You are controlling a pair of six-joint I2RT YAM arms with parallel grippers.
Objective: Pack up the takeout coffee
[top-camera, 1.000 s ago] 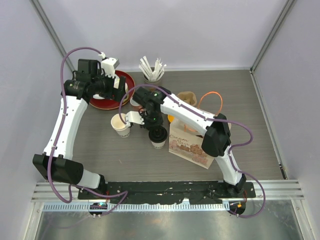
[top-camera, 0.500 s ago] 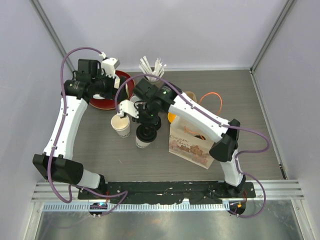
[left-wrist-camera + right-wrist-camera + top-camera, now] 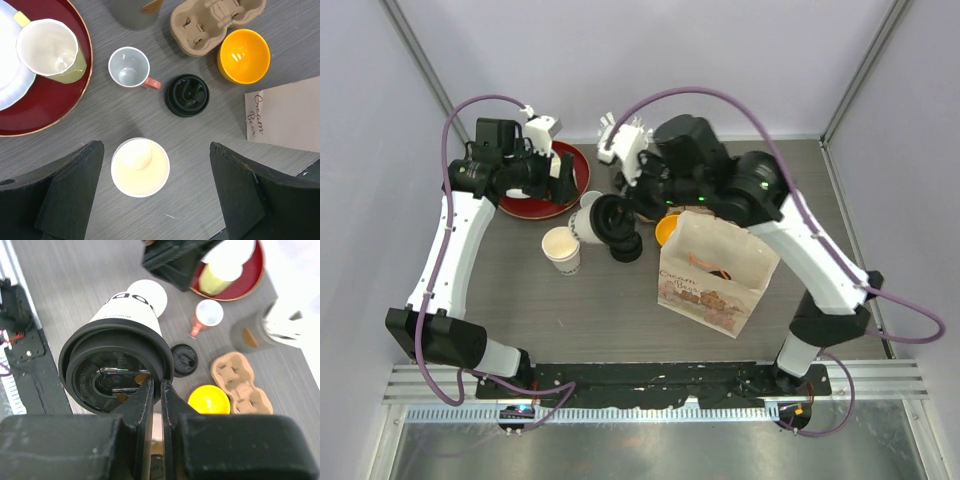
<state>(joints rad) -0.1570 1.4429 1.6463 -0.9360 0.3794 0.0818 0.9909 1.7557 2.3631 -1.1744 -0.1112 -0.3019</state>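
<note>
One takeout coffee cup (image 3: 127, 307), cream-white with a black lid (image 3: 110, 375), hangs tilted on its side above the table. My right gripper (image 3: 156, 382) is shut on the lid's rim; from the top view it (image 3: 628, 205) holds the cup (image 3: 595, 222) beside the paper bag (image 3: 715, 270). The other cup (image 3: 140, 166) stands upright with no lid on it, and a loose black lid (image 3: 187, 95) lies on the table next to it. My left gripper (image 3: 156, 145) hovers high above this open cup, open and holding nothing.
A red tray (image 3: 75, 100) carries a green mug (image 3: 50, 50). Behind the loose lid are a small pink-handled cup (image 3: 129, 67), a cardboard cup carrier (image 3: 215, 17) and a yellow bowl (image 3: 243, 56). A holder of stirrers (image 3: 623, 140) stands at the back.
The right gripper has lifted the lidded cup off the table and tipped it on its side. The left arm has stayed put.
</note>
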